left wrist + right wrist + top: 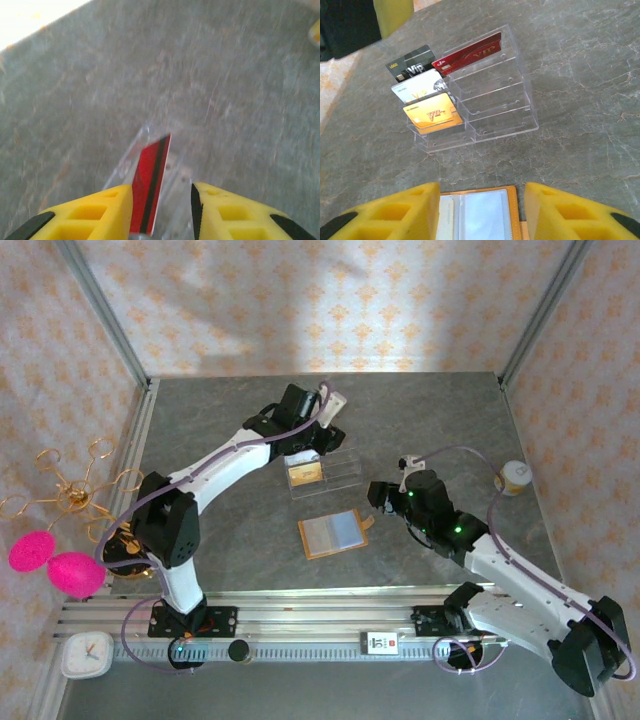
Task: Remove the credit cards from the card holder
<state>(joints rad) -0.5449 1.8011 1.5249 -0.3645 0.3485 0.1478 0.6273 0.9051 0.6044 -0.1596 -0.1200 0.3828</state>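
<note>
Red card (pixel 152 180) edge-on inside left gripper (pixel 161 189), jaws parted, not clamped, standing in clear stand (pixel 500 105) | right gripper (pixel 481 192) wide apart, empty | card holder (pixel 475 215) open flat just beneath it, long axis across jaw gap; right arm nearer

White arms (pixel 215 465) with black joints (pixel 166 527), lilac cables (pixel 465 450), and yellow jaws.

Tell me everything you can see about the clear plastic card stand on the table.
The stand is transparent, acrylic-looking, with stepped slots in two columns, upright on the grey table. Its left column holds a black card, a white card and a yellow card; a red card sits in the right column's back slot. The other right slots are empty.
</note>
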